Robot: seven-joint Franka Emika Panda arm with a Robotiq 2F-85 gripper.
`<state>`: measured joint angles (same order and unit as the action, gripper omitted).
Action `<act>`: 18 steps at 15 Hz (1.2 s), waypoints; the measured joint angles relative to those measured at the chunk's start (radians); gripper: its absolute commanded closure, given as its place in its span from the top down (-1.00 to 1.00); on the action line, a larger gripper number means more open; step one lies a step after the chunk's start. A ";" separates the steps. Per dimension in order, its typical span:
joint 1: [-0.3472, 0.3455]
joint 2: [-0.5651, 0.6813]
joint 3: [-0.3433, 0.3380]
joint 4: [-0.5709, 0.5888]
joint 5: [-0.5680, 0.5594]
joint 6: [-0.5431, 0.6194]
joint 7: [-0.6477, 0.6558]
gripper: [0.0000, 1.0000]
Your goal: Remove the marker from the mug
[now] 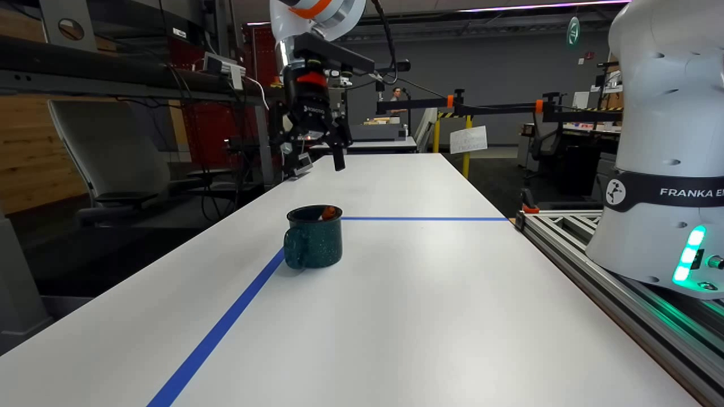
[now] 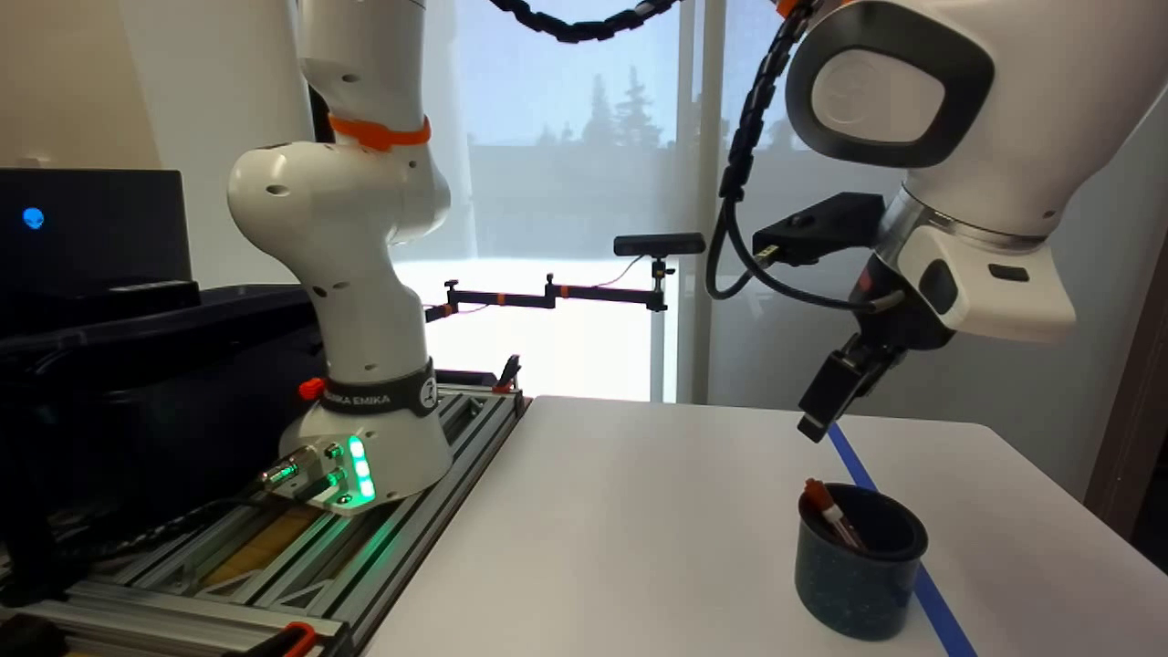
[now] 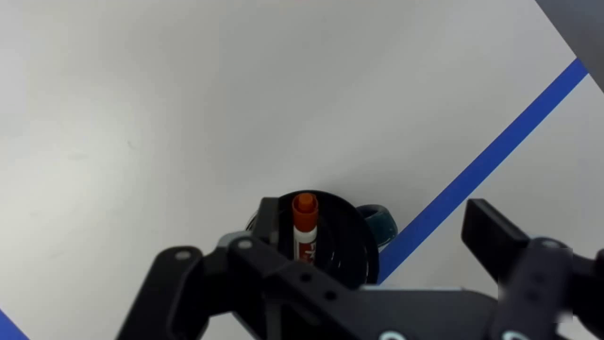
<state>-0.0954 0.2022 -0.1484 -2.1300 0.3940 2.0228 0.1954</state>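
The dark teal speckled mug point(image 1: 318, 244) stands upright on the white table, and also shows in an exterior view point(image 2: 853, 589). The marker point(image 2: 832, 513) leans inside it, its orange-red end up at the rim. That end also shows in an exterior view point(image 1: 328, 213). In the wrist view the marker point(image 3: 306, 217) has a white and red body; its lower part is hidden by my gripper. My gripper point(image 3: 375, 217) is open and empty above the mug point(image 3: 347, 245). In the wrist view one finger appears just left of the marker, the other far right beyond the handle.
Blue tape lines point(image 1: 226, 325) run along the white table point(image 1: 452, 316) and pass by the mug. The robot base point(image 1: 667, 237) stands on a metal rail frame point(image 2: 392, 566) beside the table. A shelf frame and a chair point(image 1: 113, 152) are past the opposite edge.
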 measured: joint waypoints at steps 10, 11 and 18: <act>0.000 0.145 0.001 0.128 -0.065 0.002 -0.005 0.41; 0.000 0.158 0.001 0.138 -0.075 0.002 -0.006 0.39; -0.001 0.228 0.007 0.195 -0.110 0.002 -0.015 -0.05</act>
<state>-0.0959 0.4301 -0.1412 -1.9351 0.2839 2.0245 0.1800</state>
